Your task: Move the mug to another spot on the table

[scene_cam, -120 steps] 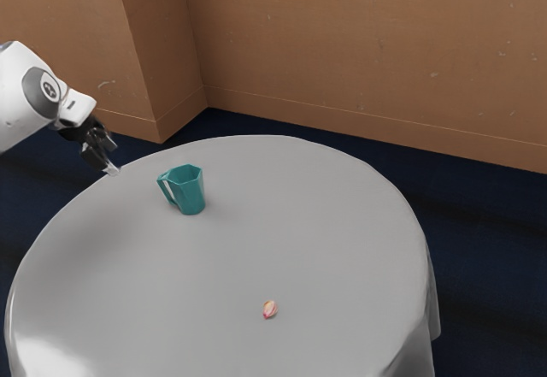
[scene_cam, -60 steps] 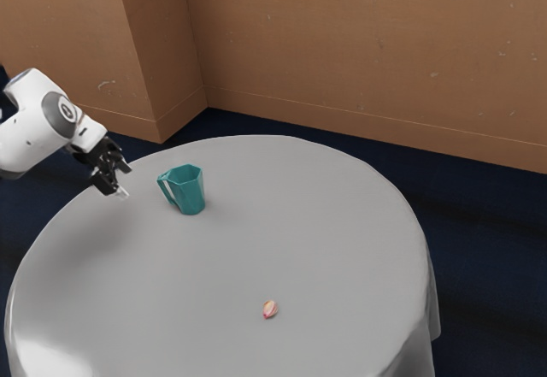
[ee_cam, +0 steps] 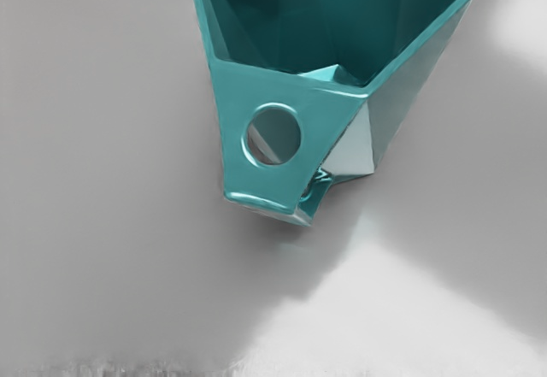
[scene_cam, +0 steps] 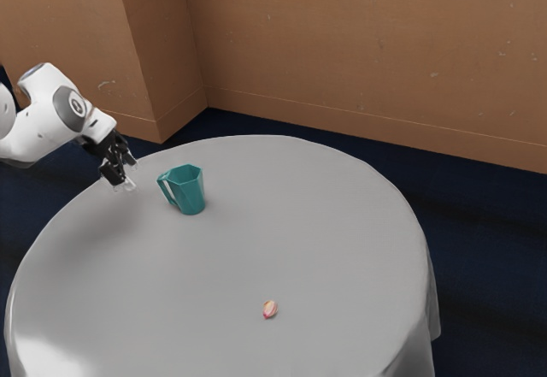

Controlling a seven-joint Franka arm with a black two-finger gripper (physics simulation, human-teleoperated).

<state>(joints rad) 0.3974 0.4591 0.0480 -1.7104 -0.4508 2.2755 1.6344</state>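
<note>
The hand [scene_cam: 122,179] hovers low over the round grey tabletop [scene_cam: 342,223], just beside the teal mug [scene_cam: 182,189] on the exterior view's left. It is clear of the mug, and open or closed, I cannot tell. The mug stands upright, its round-holed handle [ee_cam: 273,138] facing the hand, while a small pink object [scene_cam: 270,310] lies well apart.

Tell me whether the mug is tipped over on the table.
No, the mug stands upright on the table, open mouth up, apart from the gripper.
</note>
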